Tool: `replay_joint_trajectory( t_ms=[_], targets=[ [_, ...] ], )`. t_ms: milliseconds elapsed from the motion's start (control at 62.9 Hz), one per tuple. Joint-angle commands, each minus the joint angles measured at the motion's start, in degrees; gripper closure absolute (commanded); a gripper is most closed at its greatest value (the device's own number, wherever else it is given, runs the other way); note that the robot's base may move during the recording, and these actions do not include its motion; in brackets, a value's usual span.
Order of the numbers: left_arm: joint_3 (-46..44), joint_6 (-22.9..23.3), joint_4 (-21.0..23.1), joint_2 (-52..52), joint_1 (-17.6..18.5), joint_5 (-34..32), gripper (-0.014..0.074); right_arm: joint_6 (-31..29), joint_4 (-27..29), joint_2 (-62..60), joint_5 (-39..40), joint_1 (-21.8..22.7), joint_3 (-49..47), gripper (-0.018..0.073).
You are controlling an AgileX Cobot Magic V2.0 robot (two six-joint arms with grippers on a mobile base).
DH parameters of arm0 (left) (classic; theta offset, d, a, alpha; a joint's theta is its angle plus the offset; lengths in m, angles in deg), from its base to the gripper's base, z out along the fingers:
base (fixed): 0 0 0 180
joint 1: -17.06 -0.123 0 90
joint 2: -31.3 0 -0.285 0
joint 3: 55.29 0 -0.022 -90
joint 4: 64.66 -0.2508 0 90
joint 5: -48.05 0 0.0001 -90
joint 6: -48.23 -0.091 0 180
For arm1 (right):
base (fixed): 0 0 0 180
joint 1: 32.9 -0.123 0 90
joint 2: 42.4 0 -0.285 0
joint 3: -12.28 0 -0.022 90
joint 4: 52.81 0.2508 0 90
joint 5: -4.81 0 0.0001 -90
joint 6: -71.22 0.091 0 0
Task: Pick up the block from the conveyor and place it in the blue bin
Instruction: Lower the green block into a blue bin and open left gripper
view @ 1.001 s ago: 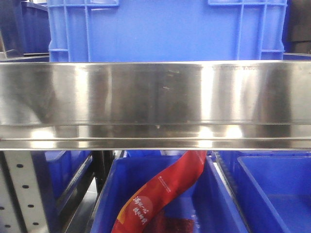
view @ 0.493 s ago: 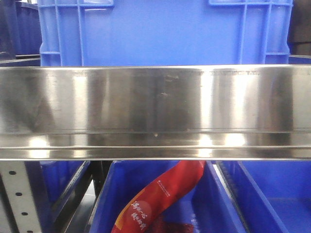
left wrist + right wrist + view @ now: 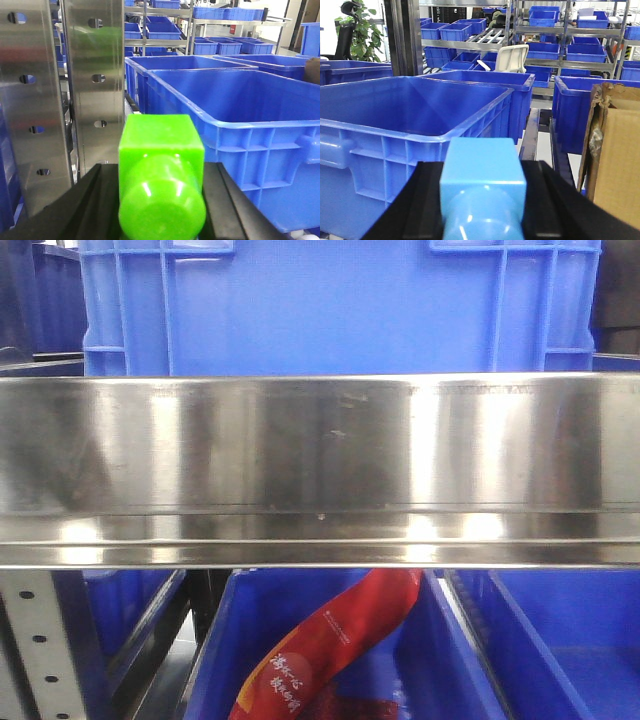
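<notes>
A green block (image 3: 161,192) is clenched in the left claw (image 3: 159,167), with a blue bin (image 3: 260,125) at 2 o'clock of it. A light blue block (image 3: 482,195) is gripped by the right claw (image 3: 483,167); a second blue bin (image 3: 395,132) is seen at 10 o'clock, a cardboard box (image 3: 615,150) at 3 o'clock.

the left hand (image 3: 161,172) shows as two matte black, wedge-shaped fingers (image 3: 95,200), broad at the base and narrowing forward. the right hand (image 3: 482,170) looks the same: black fingers (image 3: 555,200), seemingly smooth plastic, with straight edges.
</notes>
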Motion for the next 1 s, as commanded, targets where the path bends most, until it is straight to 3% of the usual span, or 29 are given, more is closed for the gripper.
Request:
replay_joint_trajectory(
  t_ms=[0,381,524,683,985],
  targets=[
    [-0.06,-0.03,0.48,-0.28,0.38,-1.48,0.0708,-0.26,0.07,-0.30,1.32,-0.19,0.19,0.0721],
    [-0.28,-0.03,-0.04,0.17,0.38,-2.36,0.0708,-0.26,0.46,-0.30,0.27,-0.19,0.19,0.0721],
    [-1.71,-0.03,-0.04,0.17,1.13,-2.11,0.0708,-0.26,0.46,0.18,4.08,-0.41,-0.72,0.0721],
    [-4.97,-0.03,-2.57,1.45,5.06,-2.12,0.0708,-0.40,0.46,3.29,4.30,-0.76,-4.14,0.0721],
    [-13.10,-0.03,-2.67,12.32,13.88,-2.55,0.0708,-0.40,0.46,13.09,6.12,-3.39,-10.44,0.0721]
  ],
)
